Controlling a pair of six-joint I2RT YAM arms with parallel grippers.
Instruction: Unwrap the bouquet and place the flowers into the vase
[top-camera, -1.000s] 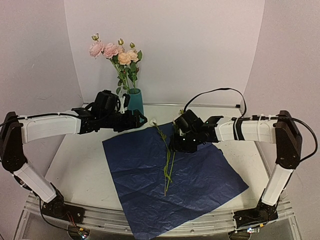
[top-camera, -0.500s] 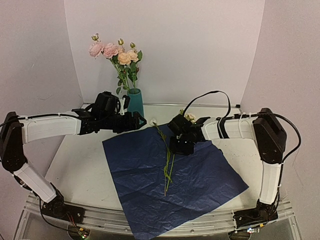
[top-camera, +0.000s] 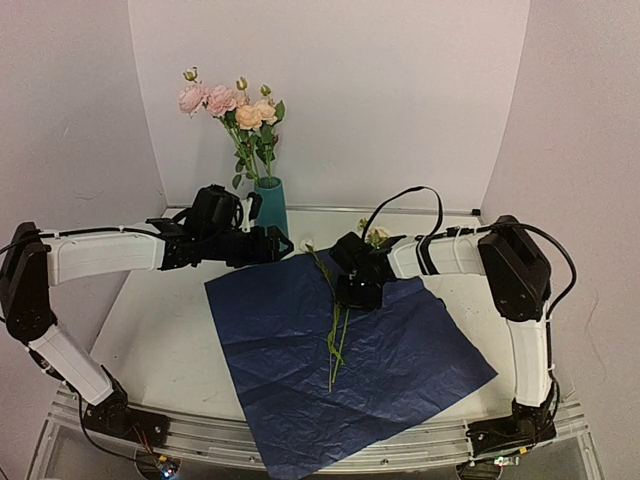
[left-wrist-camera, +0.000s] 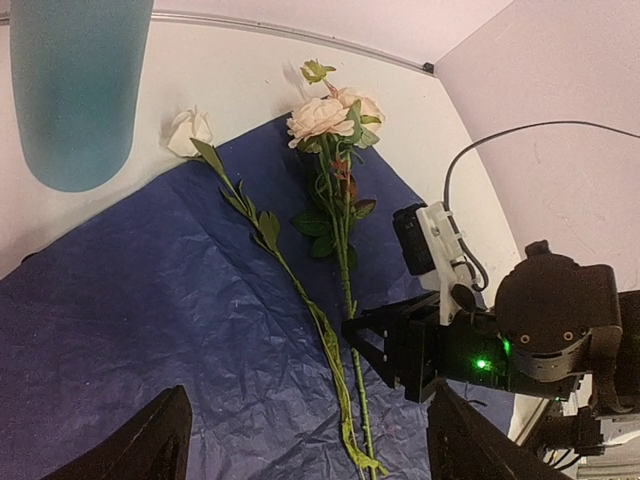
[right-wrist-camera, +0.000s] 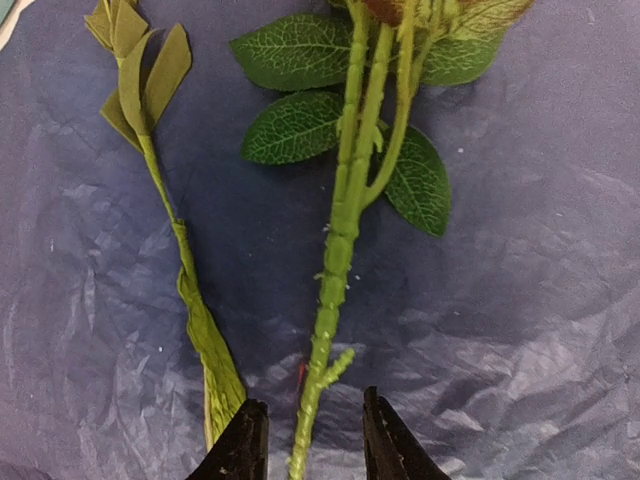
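The left gripper hangs wide open and empty beside the vase, upper left, which already holds several flowers. Mid-frame, on the paper spread over the table, the right gripper straddles the leafy stem. I can't tell whether it is pinched. It should grip squarely and miss the thin stem crowding its left side.

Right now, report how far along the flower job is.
Done: the blue paper lies spread flat, and several flowers stand in the teal vase. In hand: the right gripper straddles the peach flower's stem, not visibly clamped. Remaining: that flower and the white flower, both lying on the paper, must reach the vase.
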